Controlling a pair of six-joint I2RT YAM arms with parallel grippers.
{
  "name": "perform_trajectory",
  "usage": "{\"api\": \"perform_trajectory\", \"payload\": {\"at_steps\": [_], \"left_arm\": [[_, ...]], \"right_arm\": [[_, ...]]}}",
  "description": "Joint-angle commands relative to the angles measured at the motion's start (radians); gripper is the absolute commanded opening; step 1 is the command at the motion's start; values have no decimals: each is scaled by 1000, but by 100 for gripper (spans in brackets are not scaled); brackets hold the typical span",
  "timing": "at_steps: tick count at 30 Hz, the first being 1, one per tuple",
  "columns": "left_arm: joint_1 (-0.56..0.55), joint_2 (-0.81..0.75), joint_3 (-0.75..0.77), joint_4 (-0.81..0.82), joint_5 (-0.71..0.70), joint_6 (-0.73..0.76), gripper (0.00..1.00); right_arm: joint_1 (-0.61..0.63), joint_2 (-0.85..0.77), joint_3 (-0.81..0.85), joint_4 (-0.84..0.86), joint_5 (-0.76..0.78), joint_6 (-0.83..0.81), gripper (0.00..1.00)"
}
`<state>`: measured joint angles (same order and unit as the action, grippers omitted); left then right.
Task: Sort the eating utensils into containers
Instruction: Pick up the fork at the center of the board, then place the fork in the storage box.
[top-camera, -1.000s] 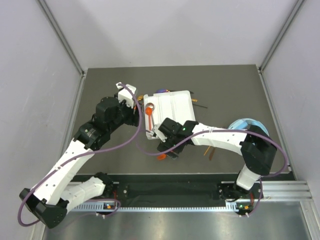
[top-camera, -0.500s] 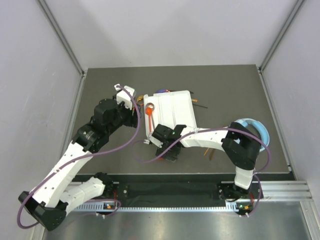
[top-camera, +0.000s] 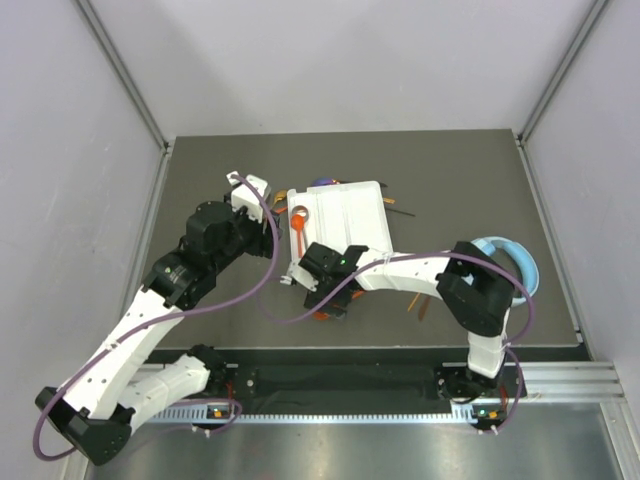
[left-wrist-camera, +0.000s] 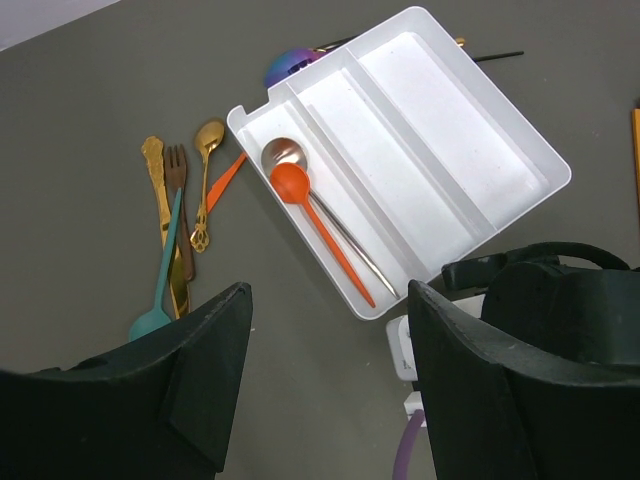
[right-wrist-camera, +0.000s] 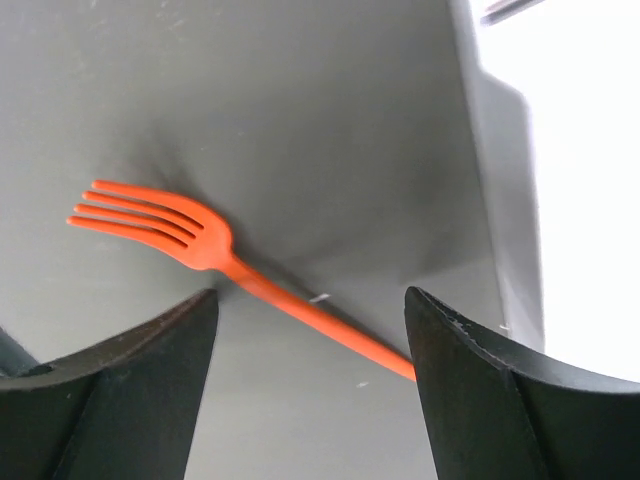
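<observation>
Right wrist: fork (right-wrist-camera: 205, 243) points left (diagonal).

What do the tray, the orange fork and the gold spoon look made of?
Tray: likely plastic, matte white, moulded rounded dividers.
Orange fork: likely plastic, uniform opaque colour, soft sheen.
Gold spoon: probably metal, gold-toned with shiny bowl; plating possible.

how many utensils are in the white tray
2: an orange spoon and a silver spoon, side by side in one outer compartment of the tray. The other compartments look empty; none seems hidden.
</observation>
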<state>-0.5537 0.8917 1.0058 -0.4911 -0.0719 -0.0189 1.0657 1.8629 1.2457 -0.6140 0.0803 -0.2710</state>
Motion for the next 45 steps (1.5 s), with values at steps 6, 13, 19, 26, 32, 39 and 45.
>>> {"api": "perform_trajectory", "payload": {"at_steps": [6,13,19,26,32,39,45], "left_arm": [[6,-34,-12,40,-14,11,68],[6,-50,-19,46,-26,11,68],[5,-51,-24,52,-31,13,69],[5,-68,-19,55,-91,11,70],[6,-82,-35,65,-235,-19,70],[9,-76,-49,69,-261,-46,71],[8,-73,-61,83,-273,-50,71]], "right_arm": [[-18,78,72,-41,-132,-23,58],[-19,81,89,-65,-165,-10,0],[-1,90,109,-70,-159,27,0],[7,16,216,-105,-111,52,0],[-4,-80,403,-142,2,85,0],[-290,30,699,-207,6,350,0],[-444,185,856,-193,-129,449,0]]}}
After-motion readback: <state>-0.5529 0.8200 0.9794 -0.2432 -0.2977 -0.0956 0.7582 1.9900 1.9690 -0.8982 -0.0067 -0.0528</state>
